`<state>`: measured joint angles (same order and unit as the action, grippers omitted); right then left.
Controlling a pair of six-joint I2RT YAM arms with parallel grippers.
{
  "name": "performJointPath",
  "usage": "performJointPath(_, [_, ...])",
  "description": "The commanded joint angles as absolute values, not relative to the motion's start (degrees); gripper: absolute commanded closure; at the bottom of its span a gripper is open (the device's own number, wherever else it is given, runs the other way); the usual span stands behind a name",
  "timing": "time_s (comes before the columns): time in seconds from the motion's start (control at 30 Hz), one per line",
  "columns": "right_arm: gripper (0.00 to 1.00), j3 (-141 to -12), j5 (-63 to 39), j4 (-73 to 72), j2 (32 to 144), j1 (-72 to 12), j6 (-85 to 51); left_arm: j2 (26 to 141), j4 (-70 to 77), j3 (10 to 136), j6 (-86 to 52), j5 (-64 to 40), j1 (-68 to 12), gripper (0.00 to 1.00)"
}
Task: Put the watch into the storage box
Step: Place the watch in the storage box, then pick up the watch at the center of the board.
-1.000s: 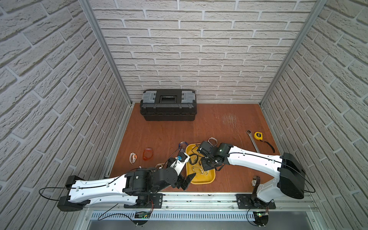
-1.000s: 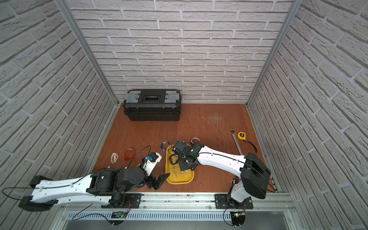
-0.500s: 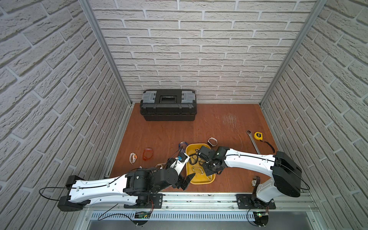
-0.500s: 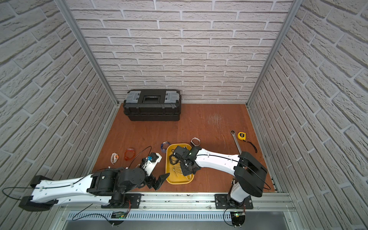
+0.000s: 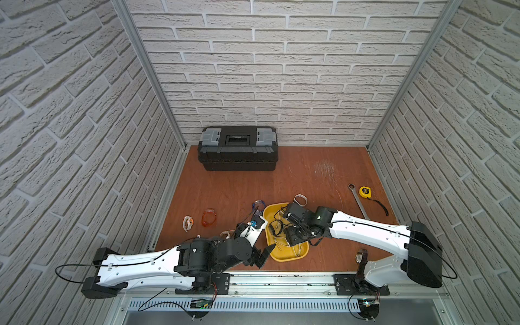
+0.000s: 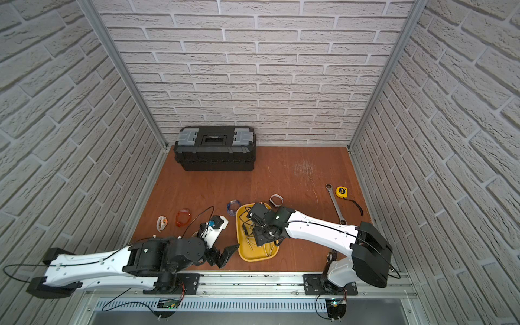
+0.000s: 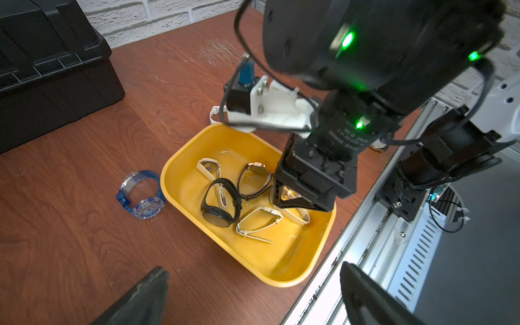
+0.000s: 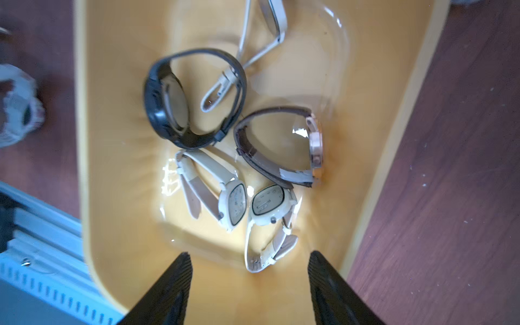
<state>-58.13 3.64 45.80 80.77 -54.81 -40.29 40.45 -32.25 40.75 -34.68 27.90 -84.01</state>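
Since a second ago the right gripper (image 8: 247, 254) has slid along the yellow storage box (image 8: 112, 168) and parted, empty; the white watch (image 8: 267, 204) beneath lies inside. Left gripper (image 5: 264, 254) gapes, empty. Withdrawing low could snag its strap (image 8: 254, 263) and drag it out.

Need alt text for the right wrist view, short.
Five watches lie in the yellow storage box: a black watch, a brown-strapped watch and three white watches. The right gripper hangs over them, jaws open and empty.
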Motion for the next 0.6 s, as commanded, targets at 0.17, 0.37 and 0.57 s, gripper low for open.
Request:
performJointPath(0.17, [0.18,-61.8,4.8,47.1,73.6,-40.9,-34.3,40.8,-31.4,41.4,-34.5,28.8,-83.7,0.02])
performJointPath(0.37, [0.17,-65.4,-1.3,44.2,82.0,-26.3,-27.1,41.1,-31.5,41.7,-34.4,28.8,-83.4,0.02])
performJointPath(0.57, [0.13,-74.0,-6.7,44.1,97.1,-20.5,-22.2,43.0,-31.4,42.0,-34.8,28.1,-82.9,0.02])
